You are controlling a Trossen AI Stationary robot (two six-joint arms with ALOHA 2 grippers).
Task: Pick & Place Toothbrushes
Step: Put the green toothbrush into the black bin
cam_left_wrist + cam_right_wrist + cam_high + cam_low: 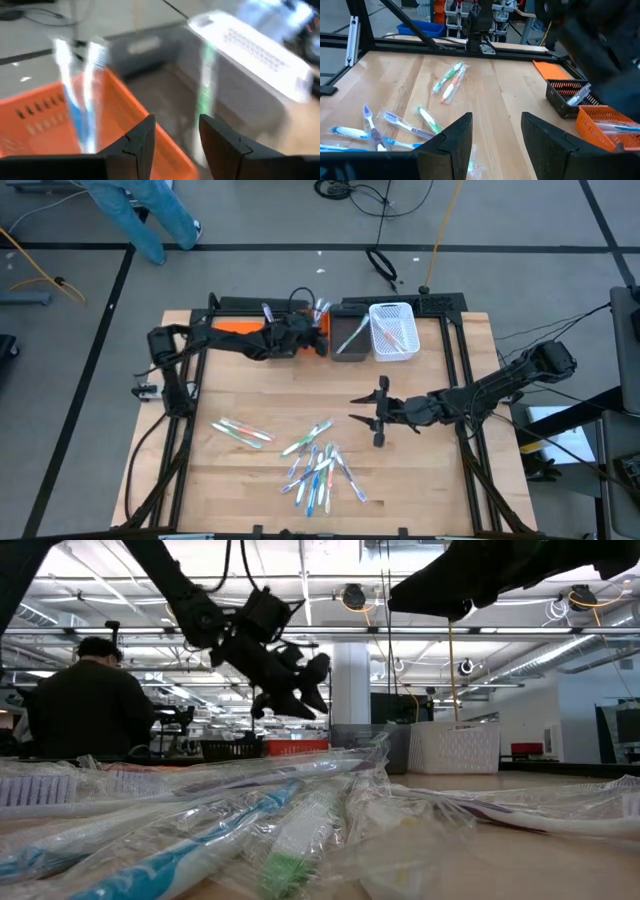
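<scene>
While overhead hides it, left hand looks spread above orange bin.

The left arm reaches along the table's far edge, its left gripper with fingers parted and nothing between them. The right arm stretches inward over mid-table, its right gripper likewise spread and empty.

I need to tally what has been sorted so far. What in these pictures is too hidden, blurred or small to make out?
- Orange bin: the left wrist view is blurred by motion, so its toothbrushes cannot be counted.
- White basket: too small in the high view to count its contents.
- Left gripper: in the high view the arm covers part of the bins below it.
- Toothbrush pile: wrappers overlap; in the low view they fill the foreground.
</scene>
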